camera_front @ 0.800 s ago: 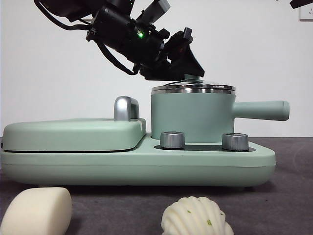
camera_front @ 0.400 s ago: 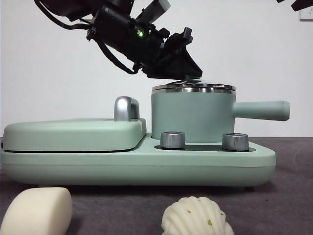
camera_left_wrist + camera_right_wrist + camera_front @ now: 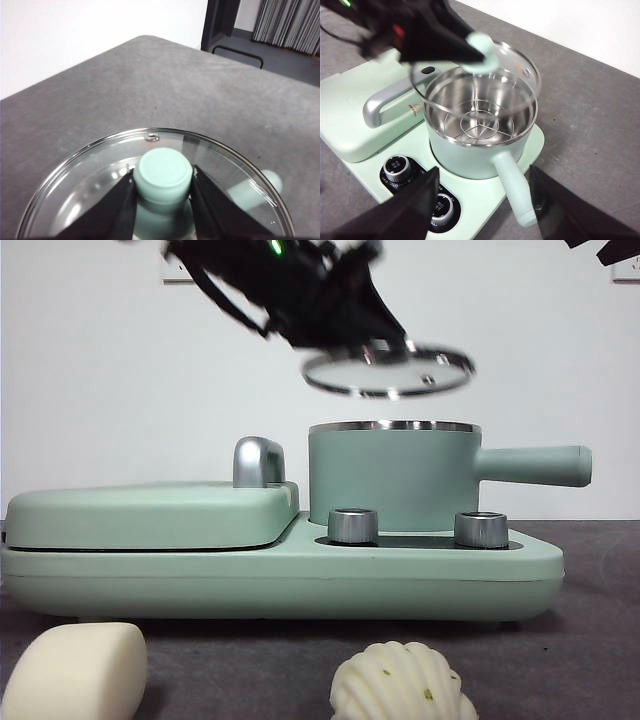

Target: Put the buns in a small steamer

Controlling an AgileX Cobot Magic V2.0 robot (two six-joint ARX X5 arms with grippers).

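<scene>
Left gripper (image 3: 162,192) has its fingers (image 3: 117,207) clamped on the green knob (image 3: 164,175) of the glass lid (image 3: 388,371). Lid hangs in the air above the small steamer (image 3: 392,478), tilted a little, with a clear gap between lid edge and the steel rim (image 3: 394,426) in the front view. Motion blur on the arm there.

Right gripper (image 3: 482,210) hovers high over the appliance, fingers (image 3: 412,207) spread wide, nothing between them. Its view looks down at a slant into the pot: steel interior, wire rack (image 3: 479,122) at the bottom, no food inside. The transparent lid overlaps most of the opening in that view.

Pot sits on the right half of the mint-green base (image 3: 300,580), straight side handle (image 3: 535,465) sticking out to the right past the two steel dials (image 3: 353,525). Flat hinged griddle (image 3: 150,515) with chrome handle (image 3: 257,461) takes the left half, closed.

Both buns lie on the grey tabletop (image 3: 570,660) in front of the base, apart from it and from each other: smooth block bun (image 3: 78,670) at lower left, ridged shell bun (image 3: 400,682) with green flecks near centre. Both are cut off by the frame's bottom edge. Tabletop to the right of the shell bun is bare.
</scene>
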